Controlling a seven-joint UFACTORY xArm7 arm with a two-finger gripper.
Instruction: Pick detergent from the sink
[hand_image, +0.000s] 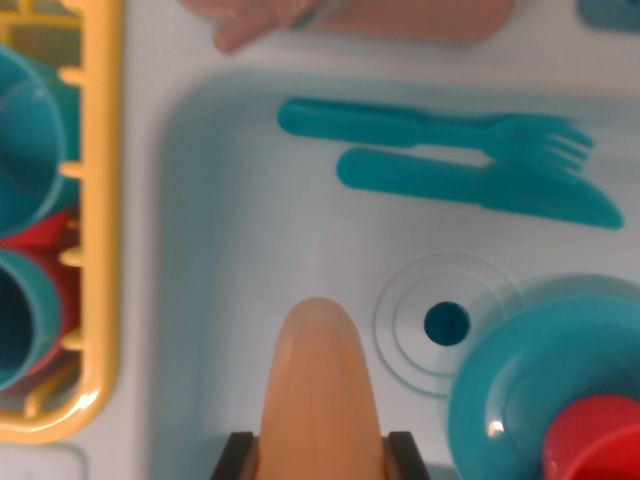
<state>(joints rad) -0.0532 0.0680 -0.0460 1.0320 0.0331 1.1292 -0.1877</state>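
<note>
An orange detergent bottle (320, 385) rises from the bottom edge of the wrist view, its rounded tip over the pale sink floor (250, 230). My gripper (320, 458) is shut on it. The two black fingertips (233, 457) press against its left and right sides at the bottom of the frame. The lower part of the bottle is out of view.
In the sink lie a teal fork (430, 128) and a teal knife (480, 187) near the far wall. The drain (446, 322) is to the right, beside a teal plate (540, 380) carrying a red cup (595, 440). A yellow rack (100, 200) with teal cups stands at the left.
</note>
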